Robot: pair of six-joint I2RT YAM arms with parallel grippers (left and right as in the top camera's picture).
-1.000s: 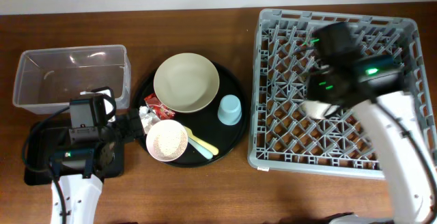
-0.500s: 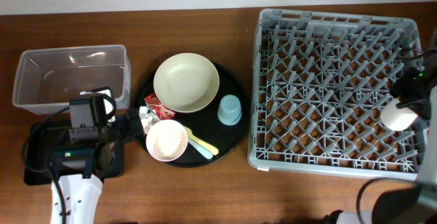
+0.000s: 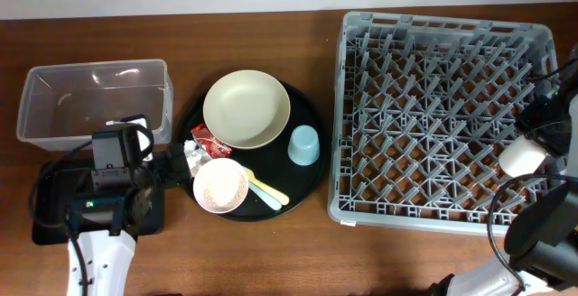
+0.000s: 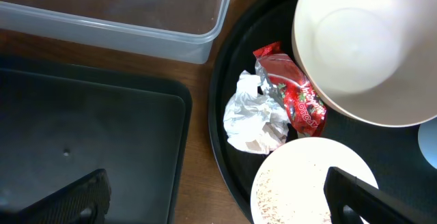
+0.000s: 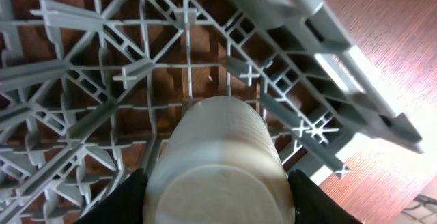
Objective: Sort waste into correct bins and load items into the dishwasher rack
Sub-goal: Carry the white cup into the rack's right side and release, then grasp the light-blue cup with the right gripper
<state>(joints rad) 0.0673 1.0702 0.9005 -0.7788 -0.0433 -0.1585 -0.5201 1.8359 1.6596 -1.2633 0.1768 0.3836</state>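
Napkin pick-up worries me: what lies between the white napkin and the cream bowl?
The red wrapper lies between white napkin and cream bowl, clearest in the left wrist view.

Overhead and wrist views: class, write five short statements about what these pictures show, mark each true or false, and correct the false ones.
1. The white cup sits between the fingers of the right gripper, above the dishwasher rack. True.
2. The light blue cup stands in the rack. False: it stands on the round black tray, beside the cream bowl.
3. The red wrapper lies in the clear tub. False: it lies on the round tray, against the white napkin.
4. The pink bowl holds white grains. True.
5. The left gripper is wide open and holds nothing. True.
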